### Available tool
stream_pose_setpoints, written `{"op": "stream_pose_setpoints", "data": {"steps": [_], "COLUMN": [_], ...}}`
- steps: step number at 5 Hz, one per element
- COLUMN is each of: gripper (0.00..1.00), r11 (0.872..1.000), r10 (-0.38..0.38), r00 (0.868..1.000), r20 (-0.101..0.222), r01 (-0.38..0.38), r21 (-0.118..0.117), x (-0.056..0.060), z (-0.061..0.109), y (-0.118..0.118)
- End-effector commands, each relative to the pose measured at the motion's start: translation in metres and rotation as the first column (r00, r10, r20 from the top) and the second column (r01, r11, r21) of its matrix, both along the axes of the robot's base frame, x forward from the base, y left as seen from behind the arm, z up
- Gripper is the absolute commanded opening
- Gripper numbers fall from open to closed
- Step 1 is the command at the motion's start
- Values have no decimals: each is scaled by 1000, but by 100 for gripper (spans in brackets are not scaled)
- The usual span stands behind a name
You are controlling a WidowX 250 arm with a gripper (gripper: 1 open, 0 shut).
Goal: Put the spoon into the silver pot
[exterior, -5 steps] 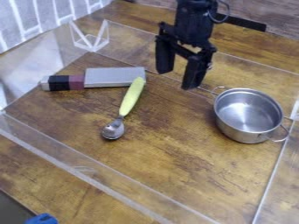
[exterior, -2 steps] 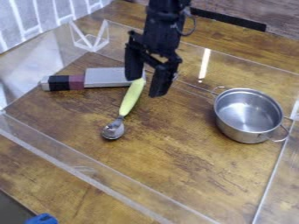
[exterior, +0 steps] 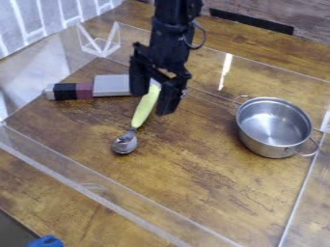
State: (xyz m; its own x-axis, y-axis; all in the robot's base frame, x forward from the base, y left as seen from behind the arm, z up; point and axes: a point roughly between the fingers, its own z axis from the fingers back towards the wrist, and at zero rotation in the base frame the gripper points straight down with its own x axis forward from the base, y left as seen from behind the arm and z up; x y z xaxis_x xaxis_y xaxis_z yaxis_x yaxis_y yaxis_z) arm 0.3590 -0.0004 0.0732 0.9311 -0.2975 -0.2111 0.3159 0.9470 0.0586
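Nothing is moved yet: the spoon (exterior: 139, 120) lies on the table, well left of the empty silver pot (exterior: 275, 126). The gripper (exterior: 153, 96) hangs spread wide astride the spoon's handle (no grip visible), so grasping, carrying and dropping remain.

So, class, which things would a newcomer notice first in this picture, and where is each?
The black gripper hangs mid-table, jaws open astride the spoon's yellow-green handle. The silver pot gleams empty at the right. A flat grey block lies just left of the gripper.

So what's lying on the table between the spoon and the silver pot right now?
Nothing: in the camera view, only bare wooden table separates the spoon from the silver pot.
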Motion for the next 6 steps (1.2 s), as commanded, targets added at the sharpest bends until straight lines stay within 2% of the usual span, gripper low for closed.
{"op": "stream_pose_setpoints", "data": {"steps": [1,2,4,5,6], "gripper": [100,100,100,0,0], "r11": [994,981,979,976,974], "r10": [107,194,204,219,228], "r00": [989,977,976,973,971], "r20": [98,89,73,71,71], "r01": [-106,-193,-203,-217,-226], "r21": [-11,-16,-26,-34,-34], "x": [5,7,-1,-7,-12], "z": [25,14,-19,-25,-25], "y": [6,5,19,22,24]}}
